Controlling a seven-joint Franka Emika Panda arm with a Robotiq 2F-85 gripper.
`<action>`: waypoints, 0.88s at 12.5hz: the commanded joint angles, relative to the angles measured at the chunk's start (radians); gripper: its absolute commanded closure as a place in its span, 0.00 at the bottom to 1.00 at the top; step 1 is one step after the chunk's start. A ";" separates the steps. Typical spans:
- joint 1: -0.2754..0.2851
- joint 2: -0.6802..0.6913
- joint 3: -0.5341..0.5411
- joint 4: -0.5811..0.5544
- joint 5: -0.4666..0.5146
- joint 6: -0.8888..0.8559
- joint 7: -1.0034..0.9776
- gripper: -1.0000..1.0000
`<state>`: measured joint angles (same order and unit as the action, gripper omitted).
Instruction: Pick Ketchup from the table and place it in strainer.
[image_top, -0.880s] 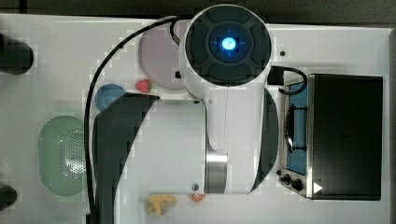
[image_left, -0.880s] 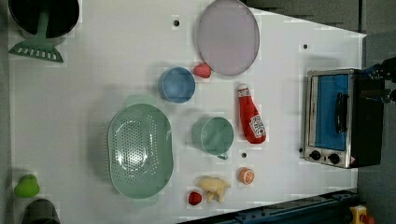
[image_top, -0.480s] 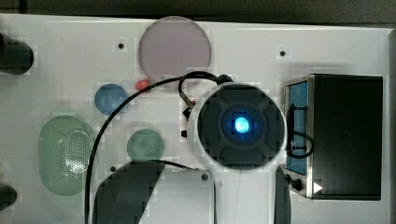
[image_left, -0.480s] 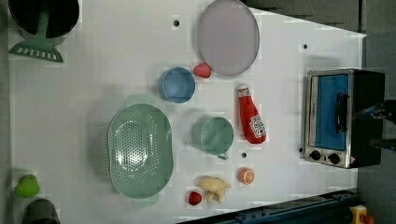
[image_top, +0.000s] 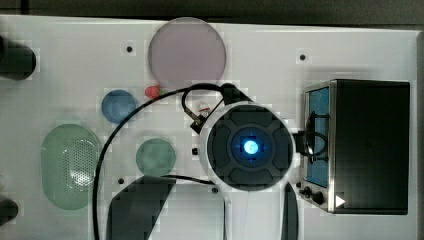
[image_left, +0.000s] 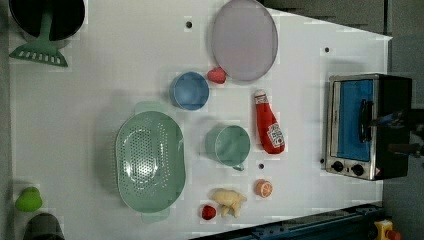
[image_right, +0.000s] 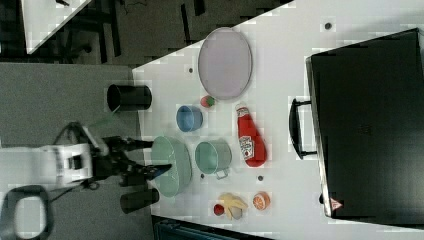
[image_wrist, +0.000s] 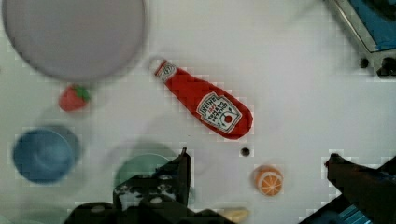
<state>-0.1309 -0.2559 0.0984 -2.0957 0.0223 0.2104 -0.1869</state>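
The Ketchup (image_left: 268, 125) is a red bottle with a white cap, lying flat on the white table between the green mug and the toaster oven. It shows too in the right view (image_right: 249, 135) and the wrist view (image_wrist: 205, 105). My gripper (image_wrist: 259, 156) hovers high above it, open wide, with nothing between its dark fingers (image_wrist: 180, 172). In the right view the gripper (image_right: 144, 159) hangs open in front of the strainer. The pale-green oval strainer (image_left: 150, 160) sits empty at the left view's left, also in the top view (image_top: 70, 165). The arm (image_top: 250, 146) covers most of the bottle in the top view.
A toaster oven (image_left: 365, 125) stands at the left view's right edge. A purple plate (image_left: 244, 39), blue bowl (image_left: 190, 91), strawberry (image_left: 216, 75) and green mug (image_left: 229, 145) ring the bottle. An orange slice (image_left: 263, 188), a banana (image_left: 228, 200) and a small red piece lie near the front edge.
The arm's round head has travelled down the top view, from beside the purple plate to the spot next to the oven. Nothing on the table has shifted.
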 joint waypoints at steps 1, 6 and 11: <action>-0.003 0.036 0.009 -0.109 0.008 0.057 -0.314 0.00; -0.003 0.053 0.040 -0.303 0.008 0.319 -0.664 0.00; -0.003 0.194 0.041 -0.357 0.008 0.559 -0.815 0.00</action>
<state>-0.1345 -0.0872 0.1455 -2.4648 0.0293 0.7354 -0.9097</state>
